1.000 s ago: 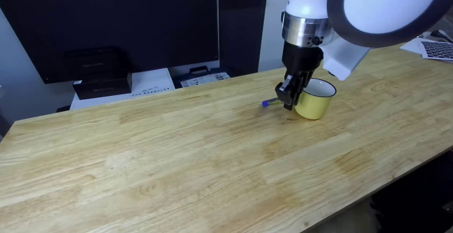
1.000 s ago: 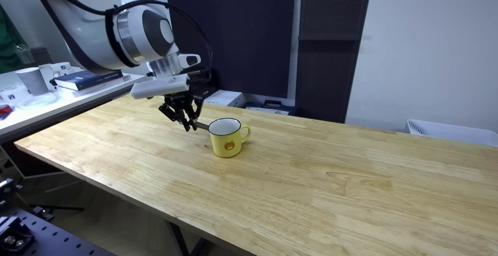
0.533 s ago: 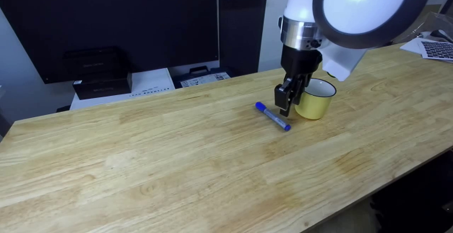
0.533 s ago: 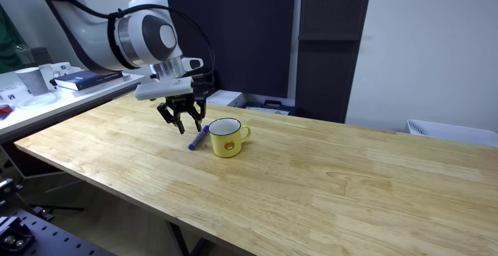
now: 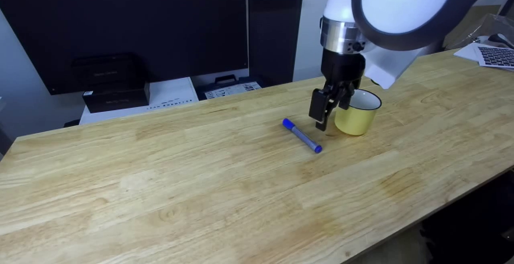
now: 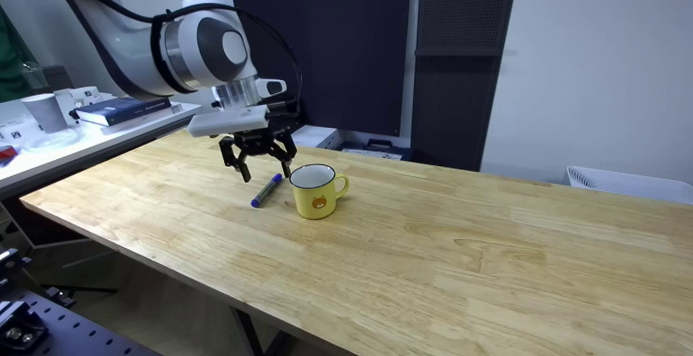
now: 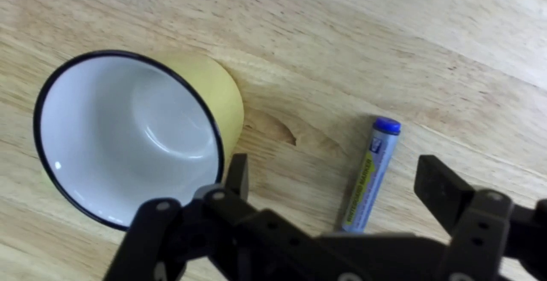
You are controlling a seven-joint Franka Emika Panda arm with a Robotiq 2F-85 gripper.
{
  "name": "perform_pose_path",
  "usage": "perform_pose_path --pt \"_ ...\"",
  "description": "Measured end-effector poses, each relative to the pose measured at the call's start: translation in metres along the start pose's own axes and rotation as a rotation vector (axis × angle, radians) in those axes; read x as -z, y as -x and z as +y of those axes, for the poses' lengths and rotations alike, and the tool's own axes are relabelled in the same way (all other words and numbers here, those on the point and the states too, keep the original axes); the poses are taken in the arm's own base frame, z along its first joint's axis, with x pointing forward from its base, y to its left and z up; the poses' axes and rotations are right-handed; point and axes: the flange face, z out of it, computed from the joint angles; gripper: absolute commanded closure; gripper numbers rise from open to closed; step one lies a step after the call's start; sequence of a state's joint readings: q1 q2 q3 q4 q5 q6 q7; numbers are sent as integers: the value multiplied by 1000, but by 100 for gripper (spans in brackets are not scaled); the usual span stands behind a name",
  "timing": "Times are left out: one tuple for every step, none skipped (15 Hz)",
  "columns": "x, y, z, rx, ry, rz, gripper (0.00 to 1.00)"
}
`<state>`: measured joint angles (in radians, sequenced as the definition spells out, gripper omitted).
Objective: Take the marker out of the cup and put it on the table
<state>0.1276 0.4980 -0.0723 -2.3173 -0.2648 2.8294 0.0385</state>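
The blue marker lies flat on the light wooden table, a short way from the yellow cup. In the wrist view the marker shows its lettered barrel and blue end, the rest being covered by the gripper's body. The cup stands upright, its white inside bare. Above the marker my gripper is spread wide and holds nothing. One finger overlaps the cup's edge in the wrist view; whether they touch I cannot tell.
The cup's handle points away from the gripper. A laptop rests at the table's far end. Behind the table are a black box and a white box. A side counter carries a book.
A second ago the jaws were close together at the marker. They have since spread apart, and the marker has dropped flat and rolled a little away from the cup. The cup has stayed put.
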Motion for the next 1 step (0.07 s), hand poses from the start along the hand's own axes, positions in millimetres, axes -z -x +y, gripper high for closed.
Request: perform_pose_path --pt "0 0 2 -34 0 -11 0"
